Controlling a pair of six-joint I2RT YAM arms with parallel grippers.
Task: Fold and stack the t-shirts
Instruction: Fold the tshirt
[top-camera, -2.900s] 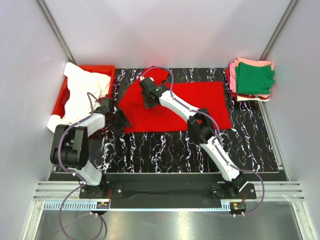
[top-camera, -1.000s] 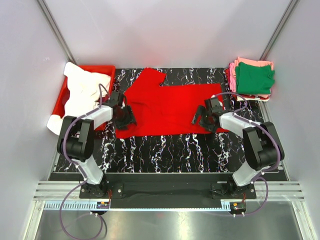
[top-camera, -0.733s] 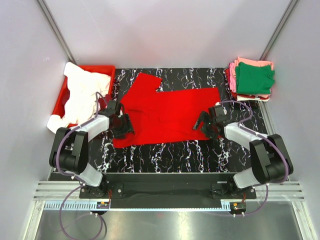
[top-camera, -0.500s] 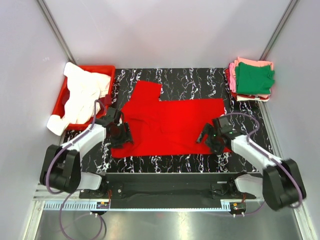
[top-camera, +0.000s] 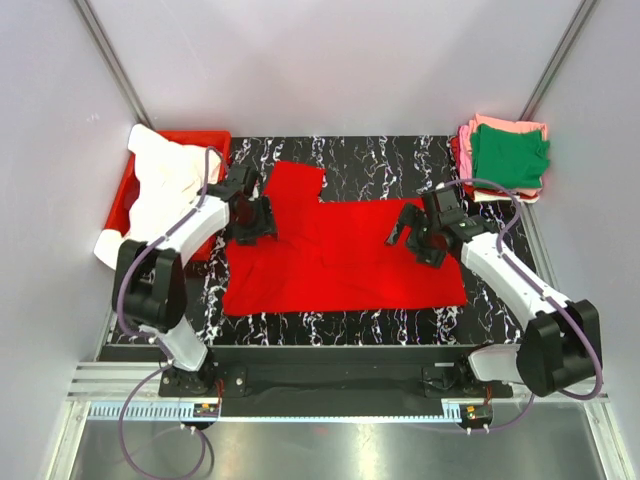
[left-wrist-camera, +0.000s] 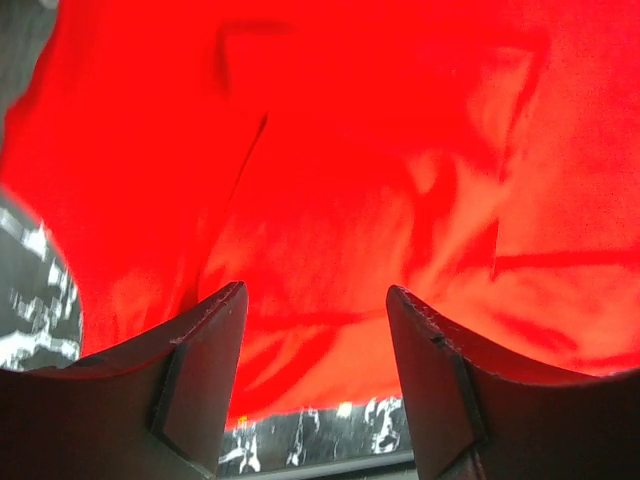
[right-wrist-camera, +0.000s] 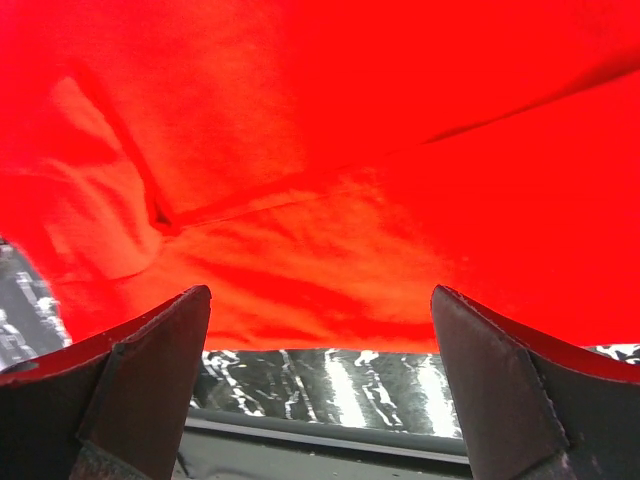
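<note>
A bright red t-shirt (top-camera: 340, 265) lies spread flat on the black marbled mat (top-camera: 350, 330), one sleeve (top-camera: 295, 182) pointing to the far side. My left gripper (top-camera: 252, 216) hovers over the shirt's left part, jaws open and empty. It sees red cloth (left-wrist-camera: 380, 150) between its fingers (left-wrist-camera: 205, 375). My right gripper (top-camera: 415, 235) stands open over the shirt's right part, jaws wide with nothing between them. Below it are the red cloth (right-wrist-camera: 350, 120) and its near hem. A folded stack of t-shirts (top-camera: 505, 160), green on top of pink and cream, sits at the far right corner.
A red plastic bin (top-camera: 135, 195) at the far left holds white shirts (top-camera: 165, 185) that spill over its rim. Metal frame posts rise at both far corners. Bare mat (right-wrist-camera: 330, 375) shows between the shirt's near hem and the table's front rail.
The red shirt slid toward the near edge along with both grippers and now lies flatter. Both grippers have since moved back toward the far side above it. The right jaws widened slightly.
</note>
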